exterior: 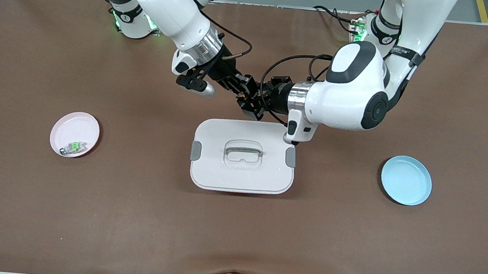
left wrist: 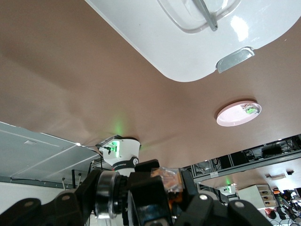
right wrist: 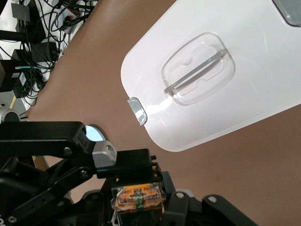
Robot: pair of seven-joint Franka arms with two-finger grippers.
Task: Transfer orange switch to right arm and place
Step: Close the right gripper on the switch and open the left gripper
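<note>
The orange switch (right wrist: 138,197) is a tiny orange and black block, up in the air between both grippers. My left gripper (exterior: 257,102) reaches in from the left arm's end and is shut on the orange switch (left wrist: 170,176). My right gripper (exterior: 243,90) meets it tip to tip from the right arm's end. It is still closing on the switch, as the right wrist view shows. Both grippers hang over the brown table just past the edge of the white container that faces the robots' bases. In the front view the fingers hide the switch.
A white lidded container (exterior: 240,177) with a clear handle sits mid-table under the hands. A pink plate (exterior: 77,126) holding a small green-and-silver part (exterior: 73,147) lies toward the right arm's end. A blue plate (exterior: 406,180) lies toward the left arm's end.
</note>
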